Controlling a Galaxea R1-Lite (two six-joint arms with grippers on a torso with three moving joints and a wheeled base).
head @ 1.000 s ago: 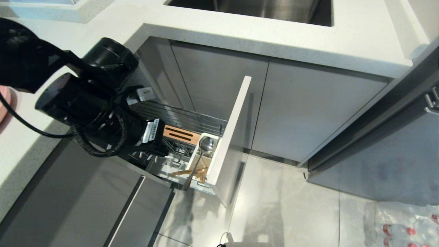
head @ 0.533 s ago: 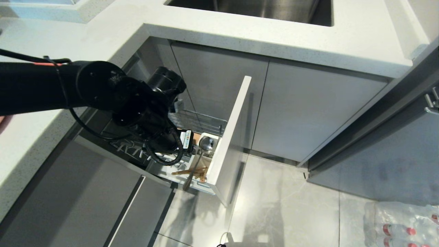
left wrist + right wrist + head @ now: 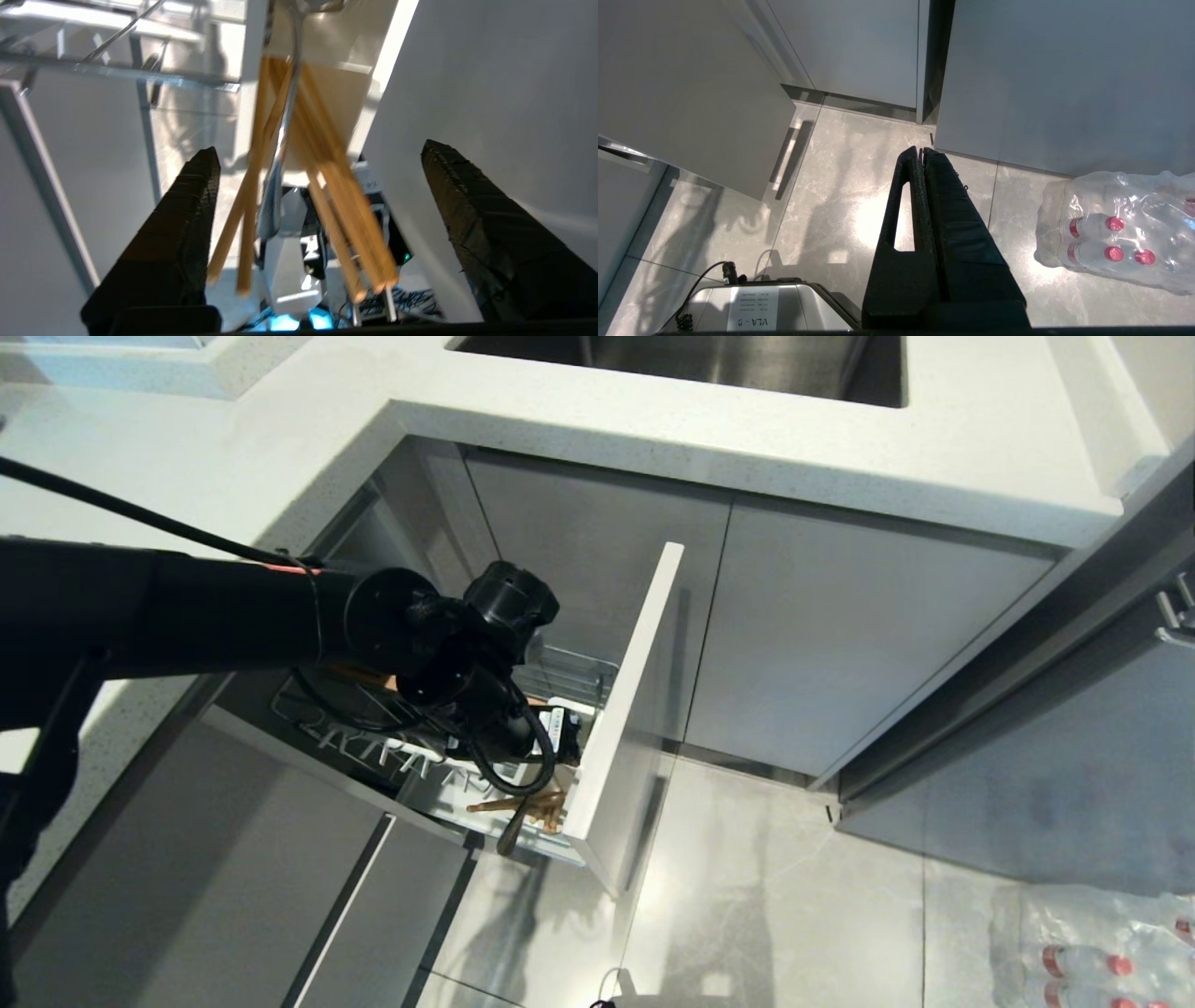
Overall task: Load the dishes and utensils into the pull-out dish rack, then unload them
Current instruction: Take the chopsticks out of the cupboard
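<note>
Left gripper [image 3: 317, 182] hangs with fingers spread wide on either side of the chopsticks [image 3: 322, 205], touching neither. The thin, light wooden sticks fan out in the rack [image 3: 621, 709] beside the grey spoon [image 3: 280, 154]. Right gripper [image 3: 922, 156], pressed together, hangs over the floor [image 3: 831, 196].

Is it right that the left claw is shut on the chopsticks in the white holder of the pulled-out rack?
Not quite: the left claw is open, as the left wrist view shows. Its fingers stand wide on either side of the chopsticks and the spoon, touching neither.
</note>
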